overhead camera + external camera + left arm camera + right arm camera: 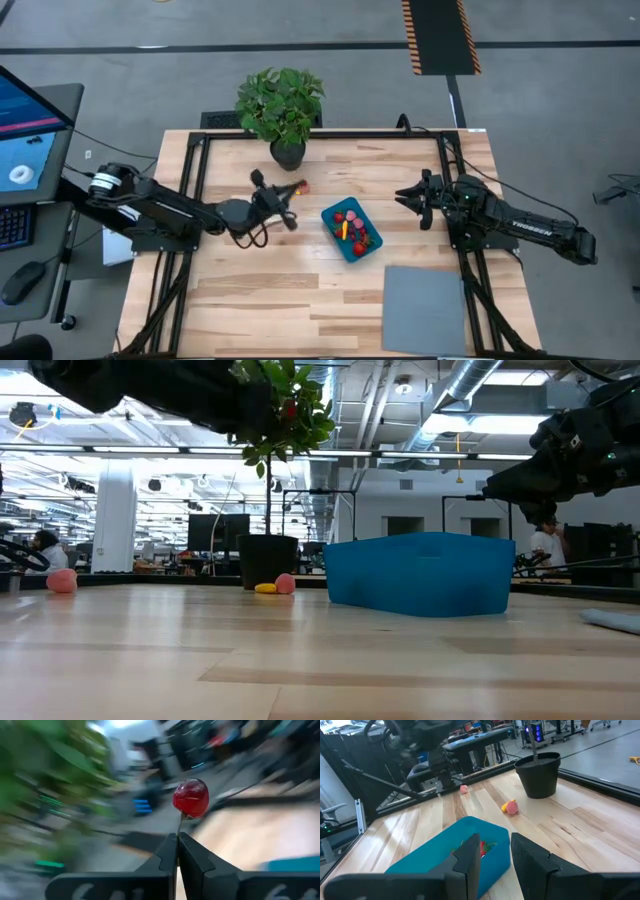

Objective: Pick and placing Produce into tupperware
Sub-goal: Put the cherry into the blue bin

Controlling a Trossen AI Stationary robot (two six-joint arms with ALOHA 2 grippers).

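Observation:
My left gripper [290,191] is raised left of the teal-blue tub [351,230] and shut on a small red cherry [191,797]. In the low view the cherry [290,408] sits high, in front of the plant's leaves. The tub rests flat on the wood and holds several red, yellow and green pieces [482,847]. A yellow and a pink piece [275,586] lie on the table by the plant pot, and another pink piece [62,581] lies farther left. My right gripper [495,855] is open, hovering right of the tub [455,850] and touching nothing. My left gripper pinches the cherry's thin stem [180,824] between the very tips of its two shut fingers. The red fruit stands out beyond the fingertips. The cherry is lifted clear of the table.
A potted green plant [283,105] stands at the table's far edge, close to my left gripper. A flat grey mat [425,310] lies at the near right corner. Bare wood [260,290] stretches along the near side. A monitor and keyboard sit off the table's left.

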